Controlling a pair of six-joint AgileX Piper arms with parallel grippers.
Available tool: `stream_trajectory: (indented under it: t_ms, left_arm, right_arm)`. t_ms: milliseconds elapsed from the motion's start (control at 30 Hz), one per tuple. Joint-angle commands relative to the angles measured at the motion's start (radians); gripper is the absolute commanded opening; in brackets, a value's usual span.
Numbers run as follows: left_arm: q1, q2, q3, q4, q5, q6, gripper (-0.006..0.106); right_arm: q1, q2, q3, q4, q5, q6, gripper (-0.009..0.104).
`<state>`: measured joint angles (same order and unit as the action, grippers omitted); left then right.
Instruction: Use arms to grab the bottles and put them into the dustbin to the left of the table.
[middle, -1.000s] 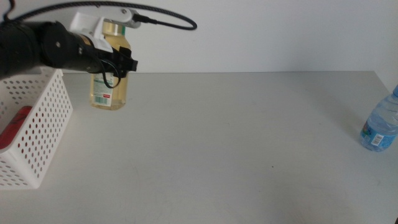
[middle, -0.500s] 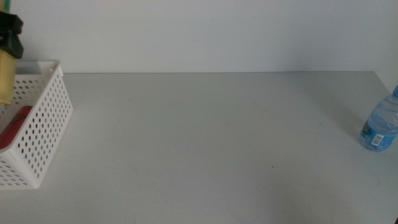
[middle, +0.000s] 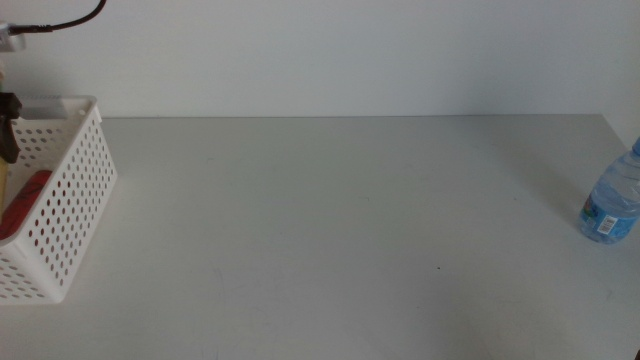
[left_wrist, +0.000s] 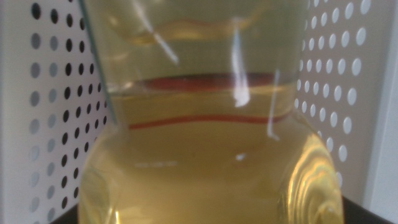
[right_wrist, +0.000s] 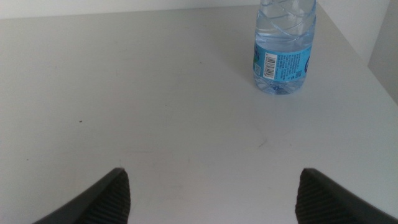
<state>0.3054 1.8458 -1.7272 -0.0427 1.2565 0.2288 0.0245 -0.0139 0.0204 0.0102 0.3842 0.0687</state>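
My left end effector has carried the yellow-liquid bottle off the bench and now grips it inside the dustbin, beside the red can. Release follows. My right end effector, spread wide, waits near the water bottle, far from the dustbin.

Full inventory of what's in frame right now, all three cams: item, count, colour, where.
Water bottle: 1, clear with blue label, upright at the table's far right edge, ahead of the right gripper.
Yellow-liquid bottle: 1, clear with yellow liquid, filling the left wrist view with perforated white walls behind it.
Red item: 1, red, lying inside the dustbin; too hidden to identify.
Dustbin: 1, white perforated basket, on the table's left end.
Table: 1, light grey.
Left gripper: 1, dark, at the middle view's left edge over the dustbin; black cable above it.
Right gripper: 1, dark jaws spread apart, low over the table, holding nothing.
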Motion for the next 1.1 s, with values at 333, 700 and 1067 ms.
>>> stream_trajectory:
  t_ms: [333,700,1067]
  left_arm:
    - [-0.002,-0.047,0.085,0.005,0.041,0.006,-0.002]
    - [-0.002,-0.047,0.095,-0.081,-0.030,0.068,0.061]
    - [-0.008,-0.065,0.082,-0.123,-0.063,0.070,0.094]
  right_arm:
    - [-0.004,-0.021,-0.001,-0.010,-0.062,-0.010,0.069]
    - [-0.004,-0.021,-0.001,-0.010,-0.062,-0.010,0.069]
    - [-0.004,-0.021,-0.001,-0.010,-0.062,-0.010,0.069]
